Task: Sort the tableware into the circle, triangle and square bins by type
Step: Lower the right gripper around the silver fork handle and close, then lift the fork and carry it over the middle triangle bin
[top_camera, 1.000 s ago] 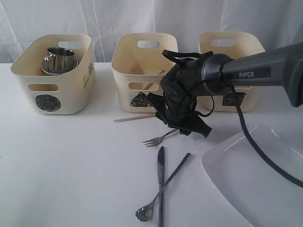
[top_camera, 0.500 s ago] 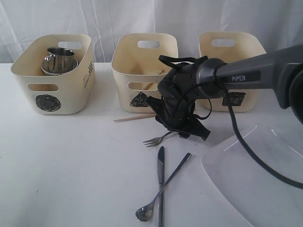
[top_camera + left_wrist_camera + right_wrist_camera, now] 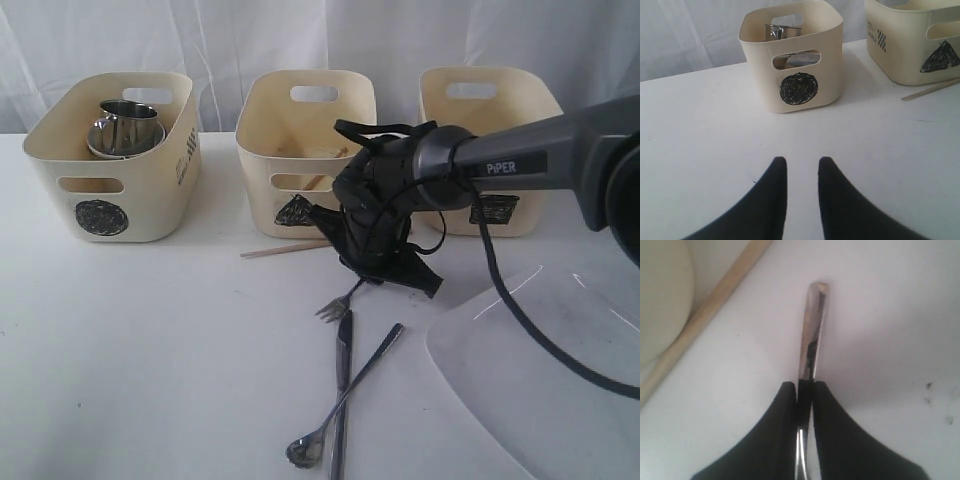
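Right jaws: closed on the handle of the fork (image 3: 335, 303), low over the worktop (image 3: 150, 350) in front of the triangle bin (image 3: 262, 150). The fork's tines sit just beside the tip of the knife (image 3: 341, 370). The spoon (image 3: 380, 350) crosses the knife. One chopstick (image 3: 285, 248) lies before the triangle bin.

Left jaws: parted, holding nothing, over bare worktop facing the circle bin (image 3: 760, 60), which contains a mug (image 3: 782, 31).

A large clear plastic piece lies at the right, near the square bin (image 3: 520, 110).

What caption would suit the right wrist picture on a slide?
Black jaws closed on the steel fork's handle, a wooden chopstick lying nearby on the white table.
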